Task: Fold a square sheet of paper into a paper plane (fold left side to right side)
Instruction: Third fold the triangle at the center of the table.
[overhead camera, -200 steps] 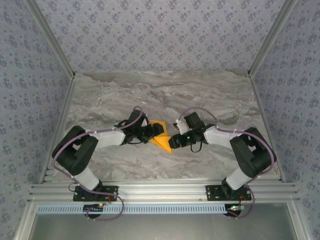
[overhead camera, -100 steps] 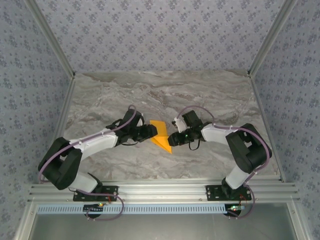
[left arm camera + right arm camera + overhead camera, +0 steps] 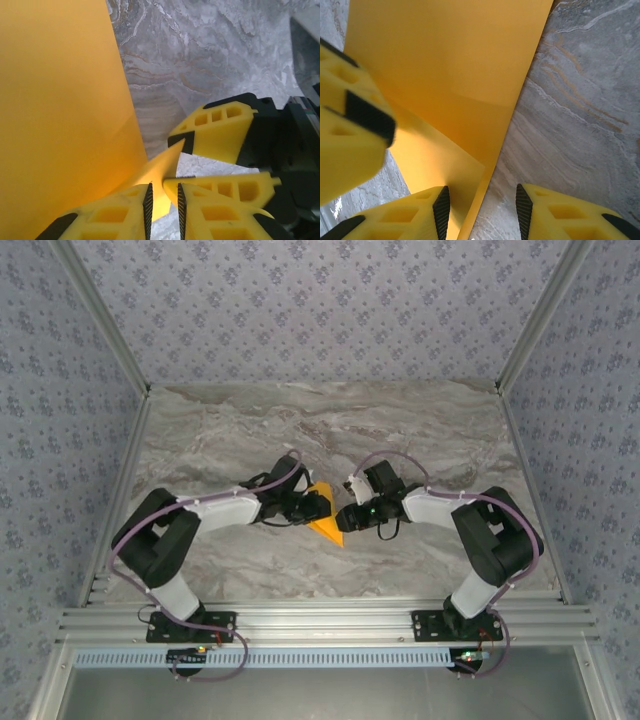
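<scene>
Walls: blue-grey wallpaper (image 3: 320, 310) with a small repeating flower print lines the back and both sides of the cell.
Table: grey-and-brown marbled top (image 3: 420, 440), with ribbed aluminium rails (image 3: 330, 620) running across its near edge.
Left arm (image 3: 215, 510): black and white with a lilac cable looped along it, reaching from its base toward the middle of the table.
Right arm (image 3: 450, 508): same build, reaching in from the other side, so both wrists meet near the centre.
Square sheet of paper (image 3: 327, 525): plain bright orange and unmarked, at the middle of the table between the two grippers. From above it reads as a folded wedge with its point toward the near edge. Up close, one broad panel (image 3: 60, 125) stands raised off the marble, and a second layer shows beneath it (image 3: 450, 65).
Left gripper (image 3: 318, 506): yellow fingers with black ribbed pads. Its wrist view shows the jaws (image 3: 164, 192) drawn to a narrow slit with a corner flap of the paper between them; whether the pads actually press the paper I cannot tell.
Right gripper (image 3: 343, 517): jaws apart (image 3: 480, 195), with the paper's folded edge running down between them and touching neither pad firmly. One finger (image 3: 355, 135) of the left gripper sits just beside it.
</scene>
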